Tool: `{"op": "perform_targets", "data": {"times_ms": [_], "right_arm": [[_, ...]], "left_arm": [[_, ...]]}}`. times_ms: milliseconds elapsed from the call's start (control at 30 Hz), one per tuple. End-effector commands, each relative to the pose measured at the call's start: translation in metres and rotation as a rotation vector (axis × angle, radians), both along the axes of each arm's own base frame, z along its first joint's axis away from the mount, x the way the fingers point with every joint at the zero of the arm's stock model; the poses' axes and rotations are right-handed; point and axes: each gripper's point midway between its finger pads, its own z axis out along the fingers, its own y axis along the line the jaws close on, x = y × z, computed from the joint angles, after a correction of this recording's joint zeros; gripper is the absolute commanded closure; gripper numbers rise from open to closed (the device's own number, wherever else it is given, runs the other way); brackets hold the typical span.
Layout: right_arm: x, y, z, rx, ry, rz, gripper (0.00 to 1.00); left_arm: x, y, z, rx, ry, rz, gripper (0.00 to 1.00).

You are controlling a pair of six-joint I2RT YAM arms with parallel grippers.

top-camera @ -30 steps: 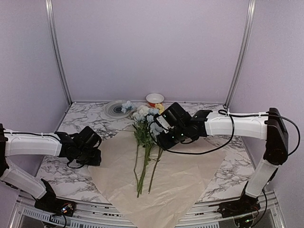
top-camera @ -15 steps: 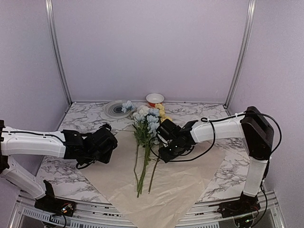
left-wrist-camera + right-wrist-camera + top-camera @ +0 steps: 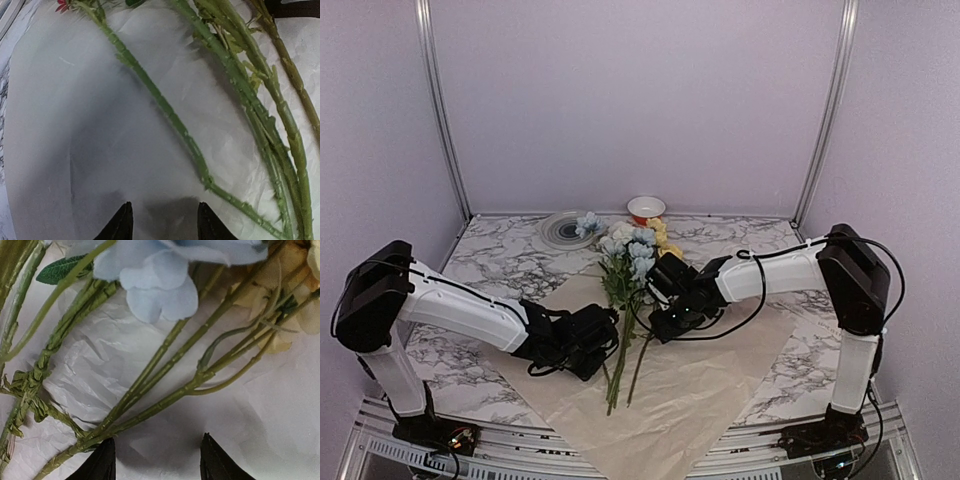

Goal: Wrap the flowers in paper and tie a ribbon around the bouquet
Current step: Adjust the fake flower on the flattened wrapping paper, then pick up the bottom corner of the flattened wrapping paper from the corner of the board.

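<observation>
Swung inward, left gripper [image 3: 162, 222] and right gripper [image 3: 157, 460], both spread empty, are being positioned flanking the flowers [image 3: 625, 290], stems lying near-to-far between them.

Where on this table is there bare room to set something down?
Free: the paper right of the flowers, and the table at back right. Crowded: the left pincer and right pincer flank them; plate and bowl sit at back.

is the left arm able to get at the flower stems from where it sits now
Probably yes. The left tool is open over the paper, and the flowers have their nearest stem lying right ahead of its fingertips, with nothing in between.
</observation>
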Motion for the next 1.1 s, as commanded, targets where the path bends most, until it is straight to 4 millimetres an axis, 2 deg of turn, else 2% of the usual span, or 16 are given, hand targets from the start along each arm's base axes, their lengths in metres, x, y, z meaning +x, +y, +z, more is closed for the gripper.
{"op": "perform_targets", "data": {"times_ms": [0, 200, 267, 333, 467, 567, 633, 733, 800, 867, 1067], "right_arm": [[0.002, 0.014, 0.002, 0.058, 0.005, 0.004, 0.45], [-0.002, 0.026, 0.001, 0.112, 0.032, 0.024, 0.45], [-0.001, 0.026, 0.003, 0.117, 0.030, 0.020, 0.44], [0.000, 0.022, 0.006, 0.106, 0.026, 0.012, 0.44], [0.003, 0.010, 0.020, 0.093, 0.002, 0.000, 0.44], [0.004, 0.000, 0.031, 0.082, -0.010, -0.003, 0.44], [0.005, -0.009, 0.039, 0.064, -0.023, -0.011, 0.44], [0.005, -0.018, 0.049, 0.058, -0.041, -0.021, 0.44], [0.004, -0.021, 0.054, 0.066, -0.048, -0.024, 0.44], [0.000, -0.021, 0.054, 0.074, -0.040, -0.020, 0.44], [-0.009, -0.024, 0.049, 0.096, -0.030, -0.004, 0.44]], "left_arm": [[0.000, -0.030, -0.009, -0.021, 0.024, -0.091, 0.56], [-0.003, -0.062, -0.012, -0.048, 0.036, -0.169, 0.56], [-0.003, -0.067, -0.007, -0.055, 0.028, -0.184, 0.56], [-0.001, -0.063, -0.001, -0.046, 0.001, -0.180, 0.56], [0.006, -0.047, 0.033, -0.047, -0.096, -0.172, 0.55], [-0.002, -0.051, 0.067, -0.122, -0.120, -0.244, 0.50], [-0.020, -0.061, 0.089, -0.195, -0.120, -0.354, 0.45], [-0.073, -0.083, 0.107, -0.281, -0.120, -0.634, 0.38], [-0.124, -0.095, 0.108, -0.290, -0.122, -0.873, 0.35], [-0.162, -0.098, 0.101, -0.269, -0.116, -1.064, 0.34], [-0.208, -0.081, 0.083, -0.193, -0.047, -1.377, 0.32]]}}
